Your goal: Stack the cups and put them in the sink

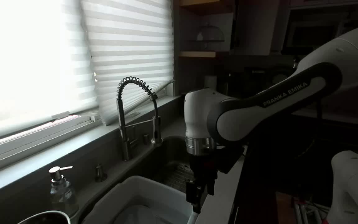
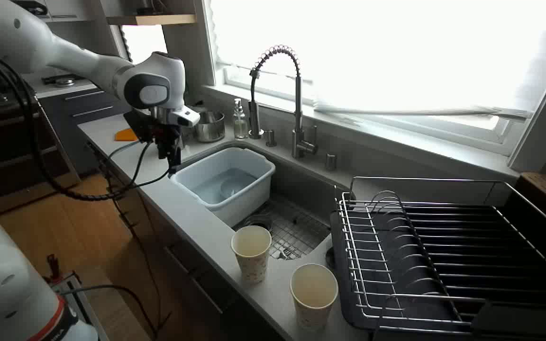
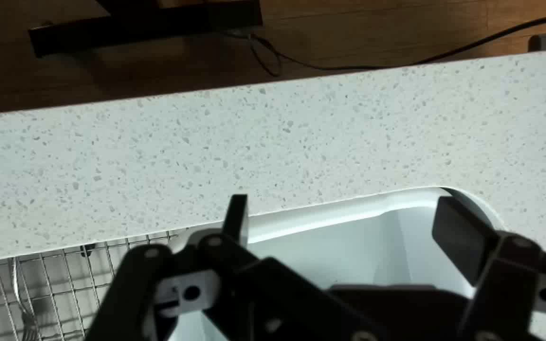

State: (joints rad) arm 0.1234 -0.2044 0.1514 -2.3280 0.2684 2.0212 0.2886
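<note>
Two pale paper cups stand upright and apart on the light counter in an exterior view. One cup is beside the sink's near edge. Another cup stands close to the dish rack. The sink is a recessed basin with a wire grid on its floor; it also shows in the wrist view and in an exterior view. My gripper is open and empty, with its fingers wide apart. In both exterior views the gripper is over the counter edge beside the pale tub, far from the cups.
The pale tub sits in one end of the sink. A spring faucet rises behind it. A silver wire dish rack stands beside the sink. A pump bottle and a metal pot stand at the far end. A cable hangs from the arm.
</note>
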